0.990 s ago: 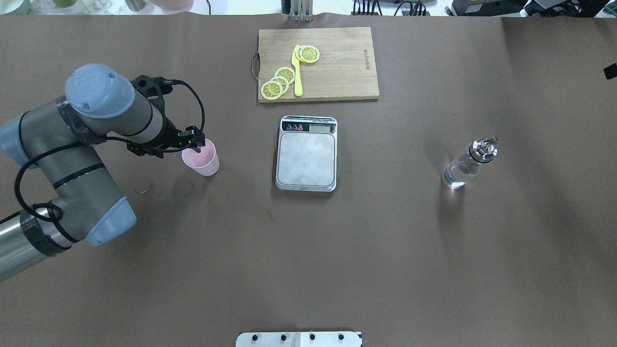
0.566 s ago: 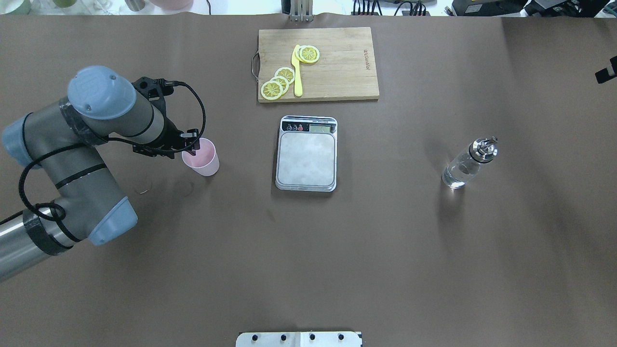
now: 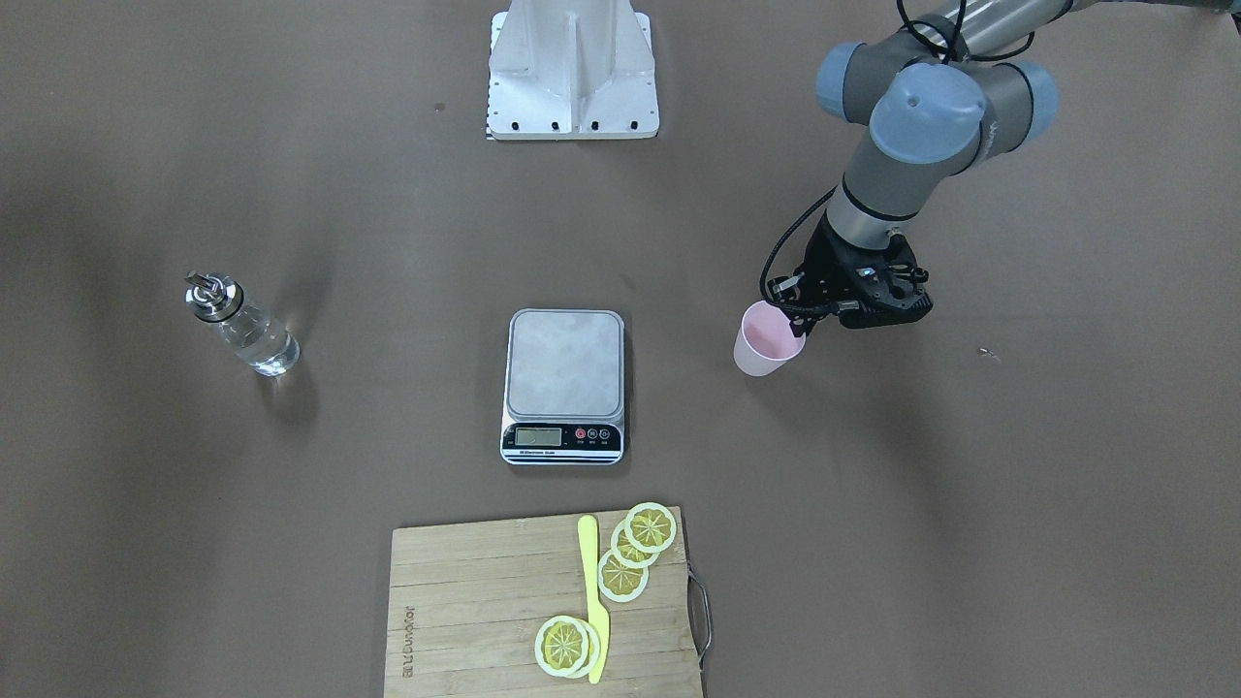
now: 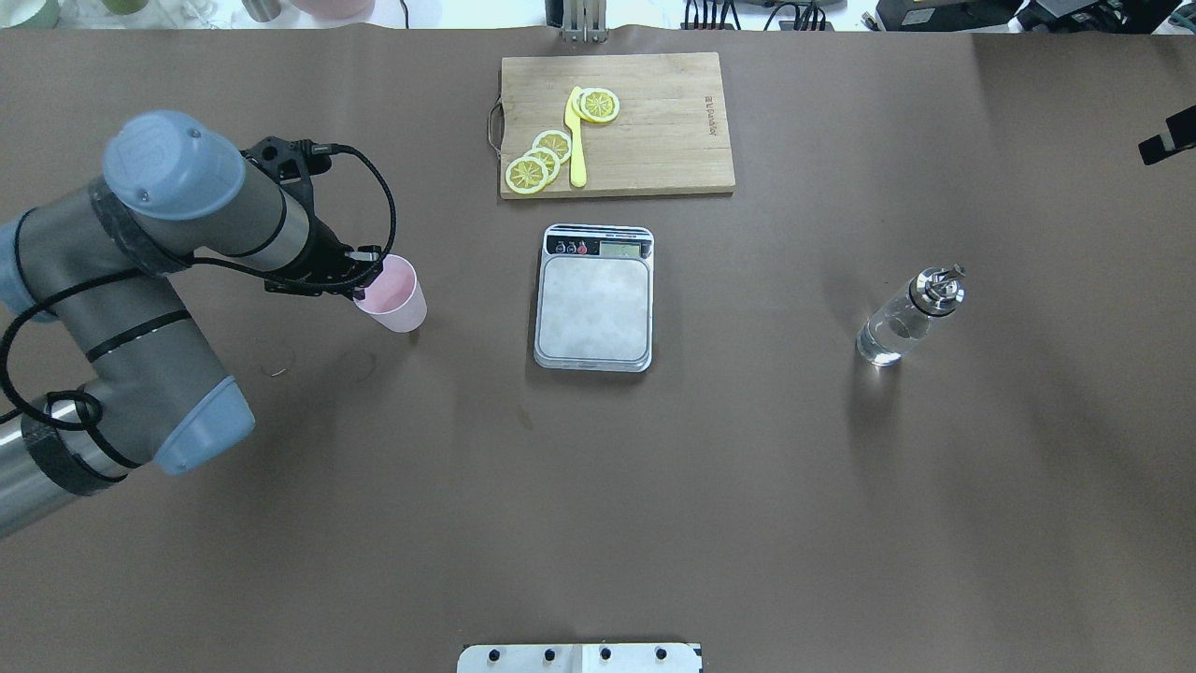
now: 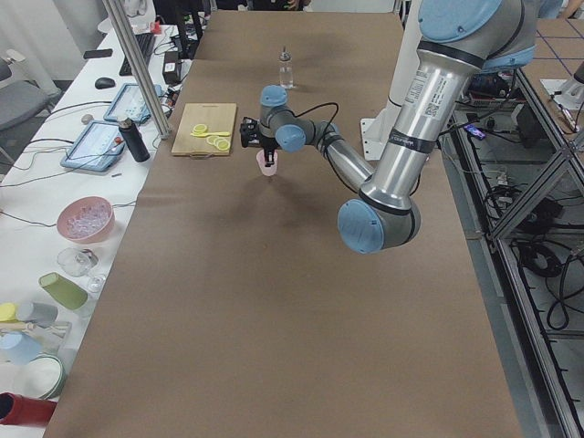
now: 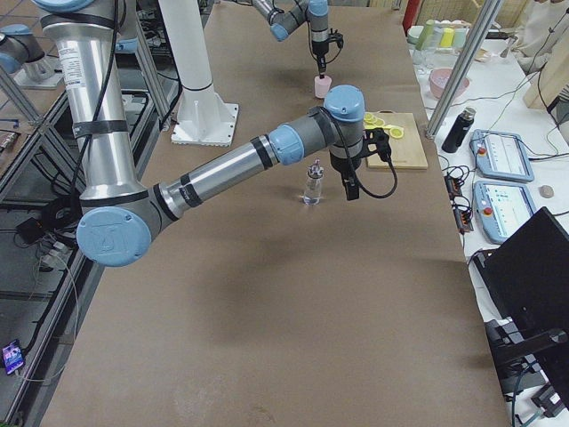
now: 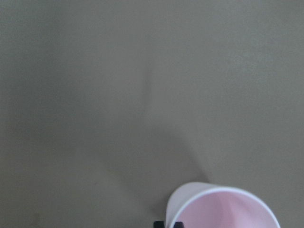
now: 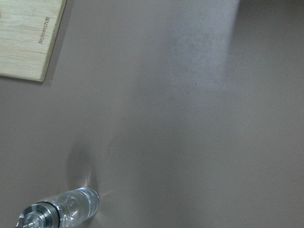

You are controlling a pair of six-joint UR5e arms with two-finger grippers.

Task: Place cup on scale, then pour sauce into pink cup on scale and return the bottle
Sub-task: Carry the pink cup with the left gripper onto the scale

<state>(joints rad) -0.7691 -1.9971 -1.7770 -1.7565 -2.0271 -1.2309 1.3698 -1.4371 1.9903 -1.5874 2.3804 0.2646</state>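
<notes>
The pale pink cup is left of the scale. My left gripper is shut on the cup's near-left rim, one finger inside and one outside, and holds it tilted and seemingly just off the table. The cup also shows in the front view with the left gripper on its rim, and in the left wrist view. The bare scale sits mid-table. The clear glass bottle with clear sauce stands far right, and shows in the right wrist view. My right gripper hovers beside the bottle; I cannot tell its state.
A wooden cutting board with lemon slices and a yellow knife lies behind the scale. The robot's base plate is at the table's near edge. Bowls and cups stand off the table's far-left edge.
My left arm has barely moved, but its gripper has closed on the pink cup's rim. A sliver of the right gripper has come further in at the right edge.
</notes>
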